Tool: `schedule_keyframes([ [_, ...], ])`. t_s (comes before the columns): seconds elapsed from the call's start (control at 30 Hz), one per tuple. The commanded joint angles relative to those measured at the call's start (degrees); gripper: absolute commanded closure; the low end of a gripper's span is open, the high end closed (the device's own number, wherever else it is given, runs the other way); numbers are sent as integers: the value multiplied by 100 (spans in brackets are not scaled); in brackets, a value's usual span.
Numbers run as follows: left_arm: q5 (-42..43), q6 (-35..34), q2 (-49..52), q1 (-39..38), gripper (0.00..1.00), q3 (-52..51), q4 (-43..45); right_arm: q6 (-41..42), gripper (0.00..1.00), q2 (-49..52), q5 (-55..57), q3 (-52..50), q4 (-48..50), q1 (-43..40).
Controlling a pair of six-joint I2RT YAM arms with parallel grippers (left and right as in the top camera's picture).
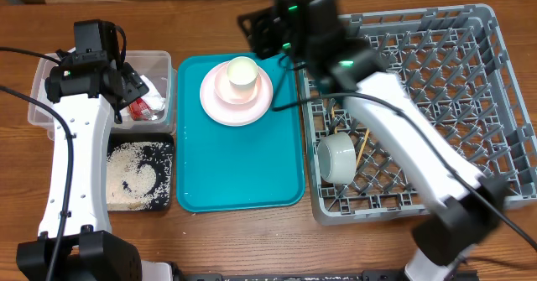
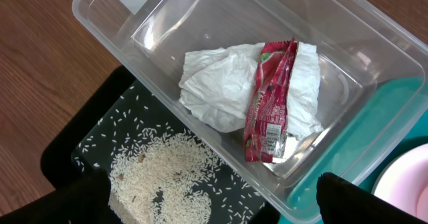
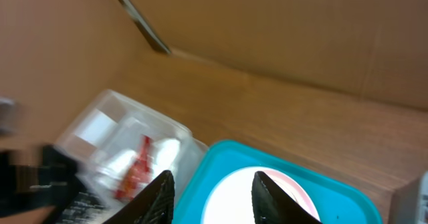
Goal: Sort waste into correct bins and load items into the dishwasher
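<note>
Teal tray [image 1: 243,168] carries the pink plate [image 1: 214,101] with the cream cup [image 1: 242,73] on it, so loading seems in hand. Right pincer [image 3: 212,204] hangs half-parted over them, and it grips nothing. Left pincer [image 2: 217,204] gapes empty above the clear tub [image 2: 374,83]. Next likely calls for a firm grip, then the grey rack [image 1: 457,80].

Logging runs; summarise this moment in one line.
left end effector open over clear rectangular plastic tub | right end effector open near pink round plate
</note>
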Motion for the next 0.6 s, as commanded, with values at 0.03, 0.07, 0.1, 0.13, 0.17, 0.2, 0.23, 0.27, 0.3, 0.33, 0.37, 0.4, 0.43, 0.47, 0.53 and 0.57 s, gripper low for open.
schedule_keyframes([
  [0.03, 46, -81, -90, 20, 0, 136, 7, -769, 65, 1019, 940, 17, 323, 461],
  [0.07, 46, -79, -90, 20, 0, 136, 7, -894, 68, 1189, 1165, 17, 444, 557],
  [0.1, 44, -79, -90, 20, 0, 136, 7, -1043, 69, 1362, 1436, 17, 586, 667],
  [0.13, 46, -81, -90, 20, 0, 136, 7, -1180, 72, 1510, 1641, 17, 702, 745],
  [0.17, 44, -81, -90, 20, 0, 136, 4, -1357, 73, 1648, 1843, 17, 826, 826],
  [0.2, 46, -81, -90, 20, 0, 136, 7, -1510, 73, 1751, 1956, 17, 901, 887],
  [0.23, 46, -81, -90, 20, 0, 136, 7, -1637, 73, 1838, 2017, 15, 946, 938],
  [0.27, 46, -81, -90, 20, 0, 136, 7, -1735, 74, 1923, 2031, 13, 986, 988],
  [0.3, 46, -81, -90, 20, 0, 136, 7, -1781, 73, 1996, 2022, 13, 1010, 1021],
  [0.33, 46, -81, -90, 20, 0, 136, 7, -1781, 73, 2065, 2024, 13, 1021, 1049],
  [0.37, 46, -81, -90, 20, 0, 136, 7, -1779, 73, 2109, 2022, 13, 1019, 1060],
  [0.4, 46, -81, -90, 20, 0, 136, 7, -1779, 73, 2164, 2022, 11, 1010, 1069],
  [0.43, 46, -81, -90, 20, 0, 136, 7, -1779, 73, 2186, 2022, 4, 979, 1069],
  [0.47, 46, -81, -90, 20, 0, 136, 7, -1779, 73, 2208, 2024, -20, 975, 1067],
  [0.53, 46, -81, -90, 20, 0, 136, 7, -1779, 73, 2208, 2024, -70, 960, 1060],
  [0.57, 46, -81, -90, 20, 0, 136, 7, -1779, 73, 2208, 2026, -70, 922, 1049],
])
